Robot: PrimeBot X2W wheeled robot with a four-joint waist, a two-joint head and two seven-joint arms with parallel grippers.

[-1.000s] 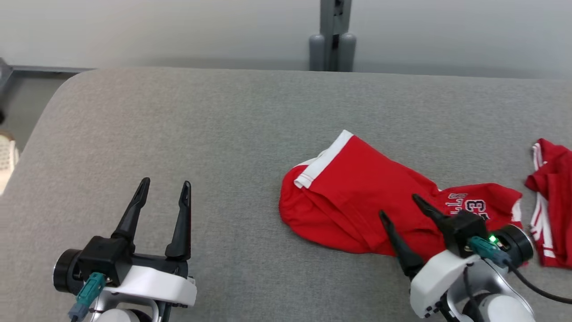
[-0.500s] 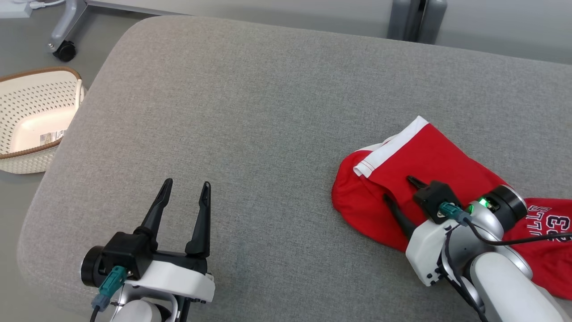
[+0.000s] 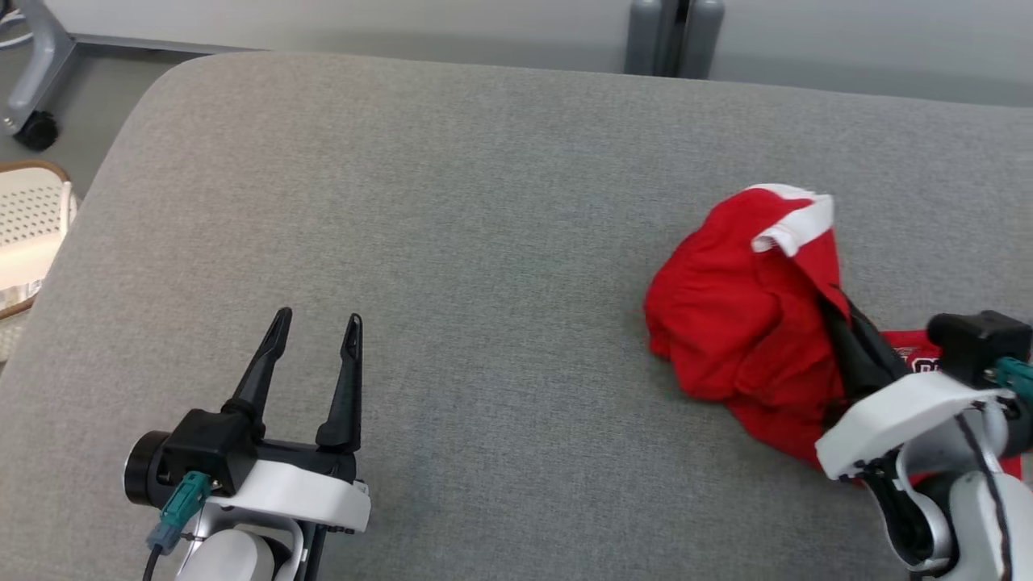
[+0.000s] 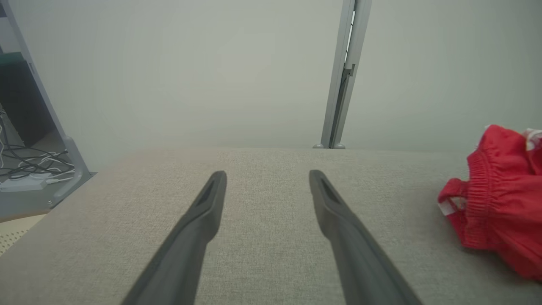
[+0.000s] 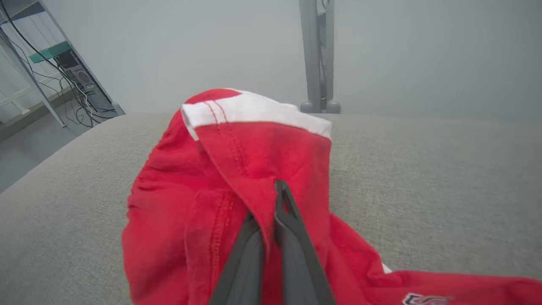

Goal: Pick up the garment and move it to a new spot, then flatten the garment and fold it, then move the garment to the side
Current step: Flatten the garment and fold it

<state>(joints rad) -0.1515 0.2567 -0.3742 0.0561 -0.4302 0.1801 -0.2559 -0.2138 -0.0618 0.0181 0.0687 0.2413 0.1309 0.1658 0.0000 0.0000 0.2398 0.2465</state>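
looking down from the head camera, i see the right gripper clamped on the red garment at the right side of the grey padded table. its two dark fingers are pressed together with a fold of red cloth pinched between them. in the right wrist view the tips meet just beside a stitched seam, and cloth drapes down on both sides of them. the garment is bunched into a heap where the gripper holds it, and a white band is folded over the top of the heap on the far side. the rest of the cloth trails toward the right edge of the head view and passes under the wrist, with a bit of printed lettering showing on that low part. i cannot tell whether the bunched part is lifted off the table or resting on it.

the left gripper sits at the lower left, well apart from the garment, its fingers spread wide above bare table fabric. in the left wrist view the garment lies at the right edge, with a gathered elastic hem facing the camera. a pale perforated basket stands off the table's left edge, and a grey post rises behind the far edge.
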